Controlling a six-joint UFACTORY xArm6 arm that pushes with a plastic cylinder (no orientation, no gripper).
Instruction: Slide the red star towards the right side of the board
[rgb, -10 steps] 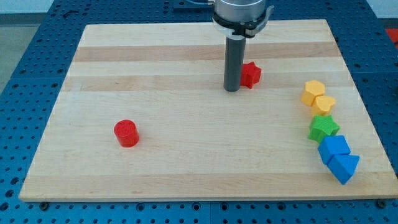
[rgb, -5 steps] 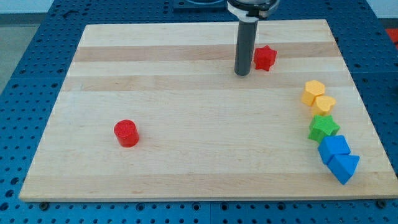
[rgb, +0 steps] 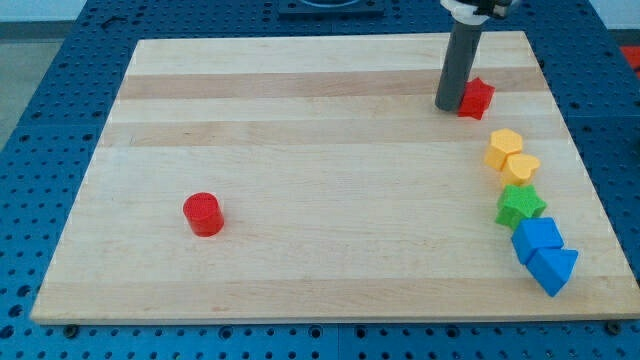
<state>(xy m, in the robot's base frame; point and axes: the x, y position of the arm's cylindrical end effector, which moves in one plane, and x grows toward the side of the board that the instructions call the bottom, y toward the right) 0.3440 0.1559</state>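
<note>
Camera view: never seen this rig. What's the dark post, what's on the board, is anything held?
One camera looks down at a wooden board; where it is mounted is not on record. The dark post is the rod on a robot arm, with no gripper, so nothing is held. My tip slides on the board and shoves blocks. It sits against the left side of the red star, near the view's top right. Below the star, along the right edge, run two yellow blocks, a green block and two blue blocks. A red cylinder stands alone at lower left.
</note>
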